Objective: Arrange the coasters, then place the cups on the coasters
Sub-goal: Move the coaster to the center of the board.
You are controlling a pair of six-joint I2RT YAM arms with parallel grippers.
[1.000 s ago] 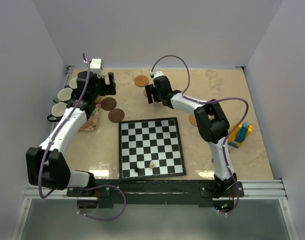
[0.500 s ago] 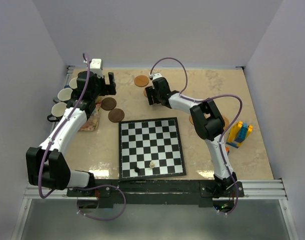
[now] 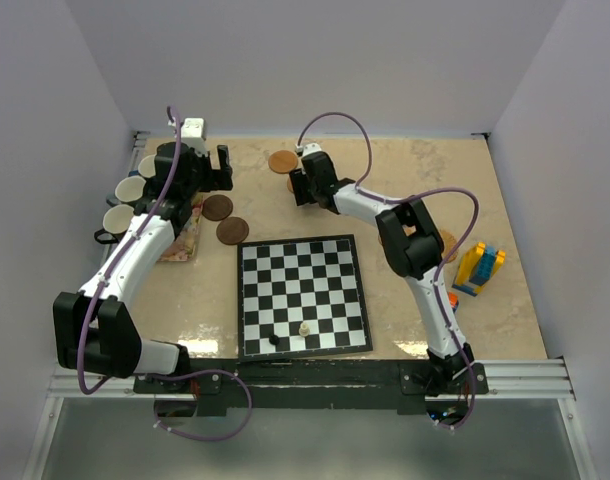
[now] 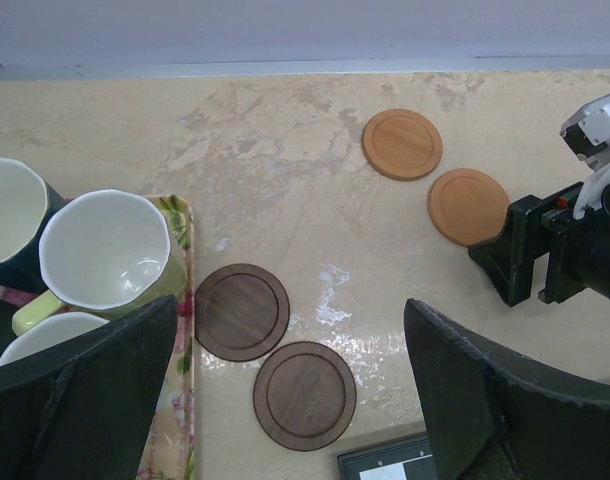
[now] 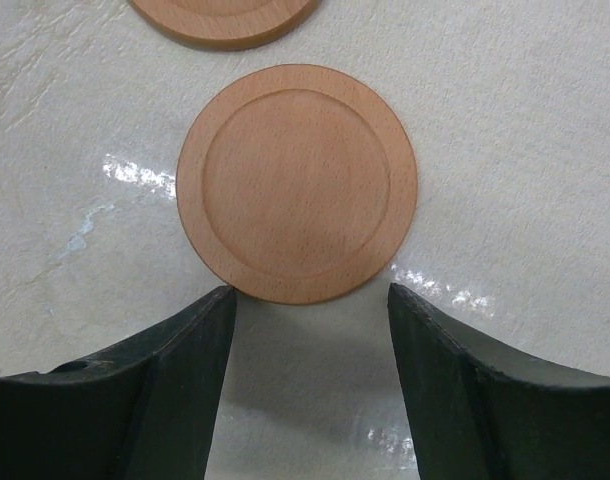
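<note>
Two tan coasters (image 4: pixel 402 144) are seen lying flat on the surface (image 4: pixel 285 160) towards its far side, narrowly apart. Two dark brown coasters (image 4: pixel 242 311) are laid flat nearer, just beside each other. Three cups (image 4: pixel 105 250) with white insides are stood upright, clustered at the left; one is pale green

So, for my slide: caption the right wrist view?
Right claw, jaws apart, poised at the edge of a tan coaster.
</note>
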